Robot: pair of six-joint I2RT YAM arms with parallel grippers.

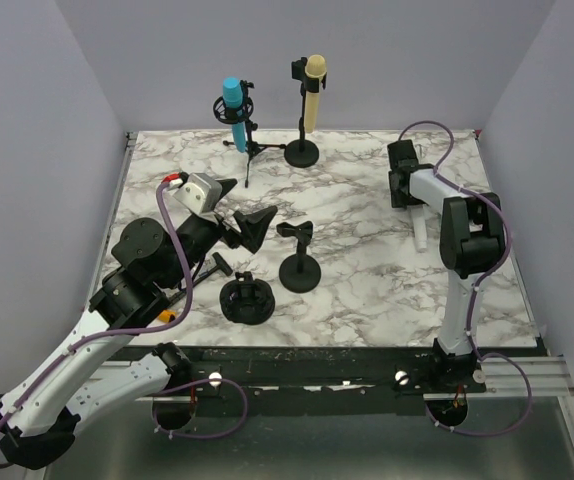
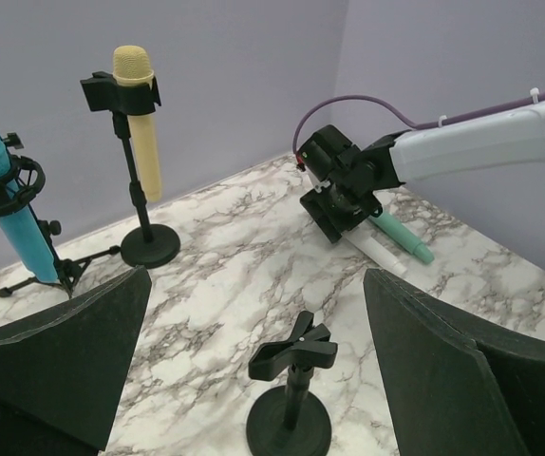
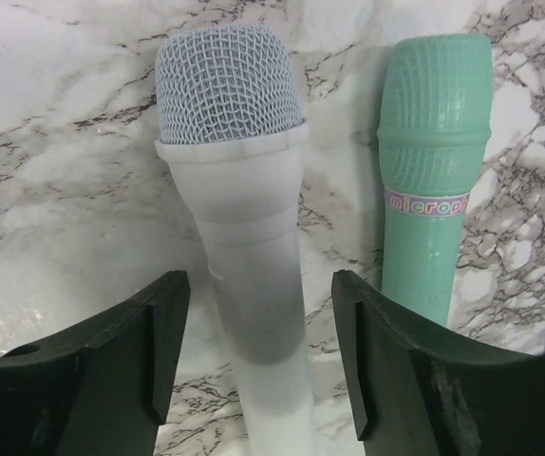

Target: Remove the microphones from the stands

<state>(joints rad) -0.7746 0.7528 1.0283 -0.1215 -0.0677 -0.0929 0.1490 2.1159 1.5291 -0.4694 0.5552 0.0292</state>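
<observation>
White microphone [image 3: 244,237] is lying flat on the marble surface [image 1: 367,190], right side of the overhead view, mesh head pointing to the top of the right wrist frame. No writing on it that I can see. The right pincer [image 3: 258,313] sits low over its handle with both fingers spread, one on each side and a gap on both, so it's not pinching anything.

Just beside it, parallel, is a green microphone [image 3: 434,190] with a pale band reading "microph", rest of the word cut off by the curve.

The right arm rises from its base at lower right, folds at the elbow, and the wrist tips down toward the surface.

Mid-frame in the overhead view there's an empty stand [image 1: 299,262] with a round base, its clip holding nothing. The left pincer [image 1: 239,210] hangs just to the stand's left, spread wide and empty, on an arm coming up from lower left.

At the top edge, a yellow microphone [image 1: 313,95] sits in its clip stand and a blue microphone [image 1: 235,112] in a tripod mount.
</observation>
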